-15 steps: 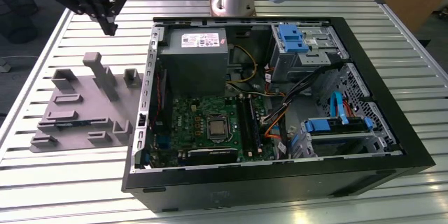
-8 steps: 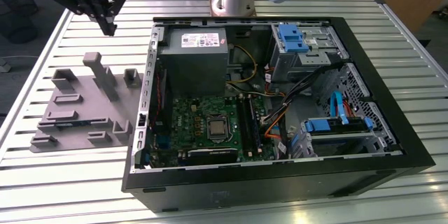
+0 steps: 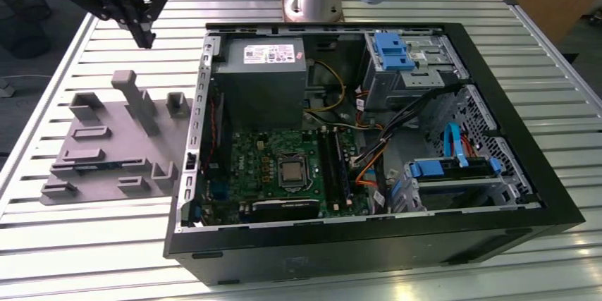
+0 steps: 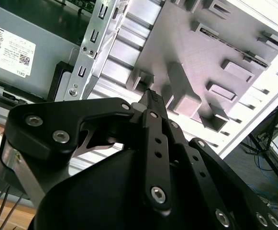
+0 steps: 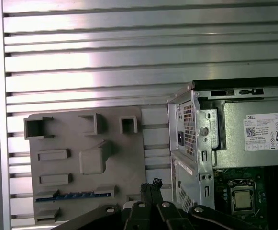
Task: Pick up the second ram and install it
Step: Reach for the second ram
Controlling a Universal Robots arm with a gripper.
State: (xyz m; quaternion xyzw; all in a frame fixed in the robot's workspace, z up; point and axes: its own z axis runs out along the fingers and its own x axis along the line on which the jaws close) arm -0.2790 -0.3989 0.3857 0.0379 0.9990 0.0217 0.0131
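Hand point(image 3: 144, 39) above ribbed metal table point(image 3: 94, 244)

White printed label point(image 3: 270, 53) atop grey power supply point(image 3: 259, 96), far end of open computer case point(image 3: 357, 259). Same label point(image 4: 7, 50) point(image 5: 268, 132) in both wrist views: small black print, certification marks, square code.
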